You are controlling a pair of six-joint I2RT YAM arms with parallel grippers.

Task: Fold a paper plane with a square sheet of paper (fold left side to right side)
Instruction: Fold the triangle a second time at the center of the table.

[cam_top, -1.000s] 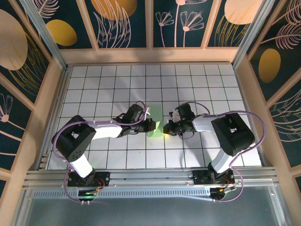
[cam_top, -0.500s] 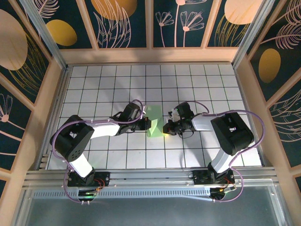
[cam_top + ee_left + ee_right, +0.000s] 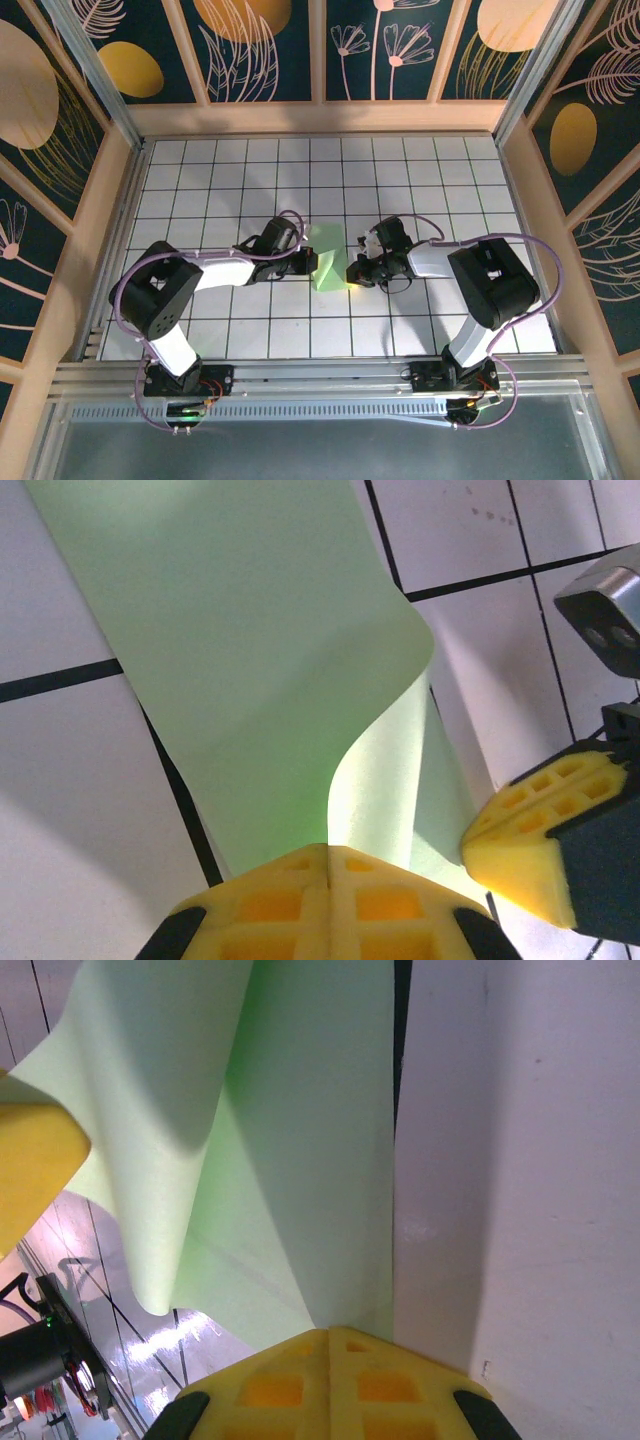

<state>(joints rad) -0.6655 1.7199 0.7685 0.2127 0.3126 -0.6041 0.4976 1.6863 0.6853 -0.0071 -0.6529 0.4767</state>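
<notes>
Gripping: left hand has its pads closed on the raised left flap of the sheet of paper.
Right hand: fingers closed together, tip down on the sheet's right edge; pinching or just pinning, can't tell.
Sheet: mid-surface, between the two hands; bottom layer flat, left flap curling over to the right.
Done: flap lifted, partway across.
Left to do: lay the flap down, press the crease. No dart shape yet, so I'd judge the later folds all pending.
</notes>
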